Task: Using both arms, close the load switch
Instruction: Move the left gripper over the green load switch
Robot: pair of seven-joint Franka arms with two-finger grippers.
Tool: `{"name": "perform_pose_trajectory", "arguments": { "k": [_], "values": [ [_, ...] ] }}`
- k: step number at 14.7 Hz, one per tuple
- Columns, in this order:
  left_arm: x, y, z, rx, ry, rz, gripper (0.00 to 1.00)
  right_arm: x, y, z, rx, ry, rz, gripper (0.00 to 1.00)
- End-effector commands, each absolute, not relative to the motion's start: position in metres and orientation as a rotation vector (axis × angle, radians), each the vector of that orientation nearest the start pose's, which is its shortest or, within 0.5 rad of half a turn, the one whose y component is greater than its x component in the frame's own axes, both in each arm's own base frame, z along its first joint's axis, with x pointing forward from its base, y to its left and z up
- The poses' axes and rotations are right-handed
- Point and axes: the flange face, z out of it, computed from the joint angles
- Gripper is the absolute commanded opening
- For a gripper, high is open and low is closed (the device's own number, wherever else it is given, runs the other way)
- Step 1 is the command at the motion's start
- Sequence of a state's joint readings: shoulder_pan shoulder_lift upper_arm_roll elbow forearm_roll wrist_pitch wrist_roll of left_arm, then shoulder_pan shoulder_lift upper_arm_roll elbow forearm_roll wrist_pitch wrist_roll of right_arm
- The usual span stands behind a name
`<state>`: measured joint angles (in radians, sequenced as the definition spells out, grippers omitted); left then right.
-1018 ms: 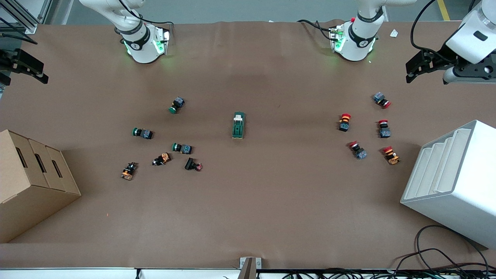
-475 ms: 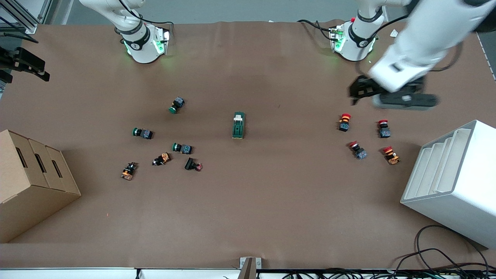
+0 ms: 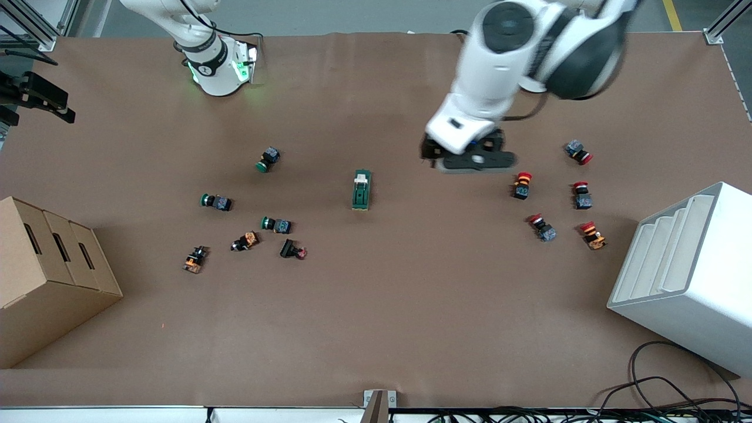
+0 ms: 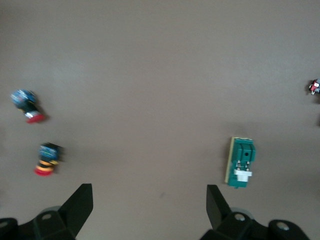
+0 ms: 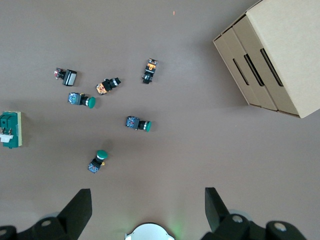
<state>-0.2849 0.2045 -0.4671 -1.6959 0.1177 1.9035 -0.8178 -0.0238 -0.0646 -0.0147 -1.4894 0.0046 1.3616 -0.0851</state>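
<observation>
The load switch (image 3: pixel 362 190) is a dark green block with a white lever piece, lying in the middle of the table. It also shows in the left wrist view (image 4: pixel 241 161) and at the edge of the right wrist view (image 5: pixel 10 129). My left gripper (image 3: pixel 465 157) hangs open and empty over bare table between the switch and the red-capped buttons; its jaws are wide apart in the left wrist view (image 4: pixel 149 205). My right gripper (image 3: pixel 36 98) is open and empty (image 5: pixel 148 207), up over the table's edge at the right arm's end.
Green-capped buttons (image 3: pixel 269 158) and orange and black parts (image 3: pixel 245 241) lie toward the right arm's end. Several red-capped buttons (image 3: pixel 521 184) lie toward the left arm's end. A cardboard box (image 3: pixel 53 276) and a white rack (image 3: pixel 687 270) stand at the two ends.
My left arm has swung in from the left arm's end of the table toward the middle, and its gripper now hangs near the load switch. The right gripper has barely moved.
</observation>
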Motion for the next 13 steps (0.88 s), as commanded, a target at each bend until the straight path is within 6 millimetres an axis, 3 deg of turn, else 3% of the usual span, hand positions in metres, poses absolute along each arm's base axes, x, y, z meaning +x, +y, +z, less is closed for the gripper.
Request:
{"name": "perform_pose_trajectory", "arguments": {
  "k": [1,8,13],
  "values": [
    [0.439,-0.454,0.449,-3.102,-0.08,-0.114,1.0,0.511,-0.02,0.678,-3.106,-0.046,0.09,1.0],
    [0.338,-0.549,0.331,-3.046,-0.147,-0.322,1.0,0.51,-0.021,0.678,-3.108,0.006,0.105,1.0],
    [0.286,-0.584,0.252,-3.02,-0.143,-0.525,0.99,0.514,-0.023,0.677,-3.109,0.009,0.093,1.0]
  ]
}}
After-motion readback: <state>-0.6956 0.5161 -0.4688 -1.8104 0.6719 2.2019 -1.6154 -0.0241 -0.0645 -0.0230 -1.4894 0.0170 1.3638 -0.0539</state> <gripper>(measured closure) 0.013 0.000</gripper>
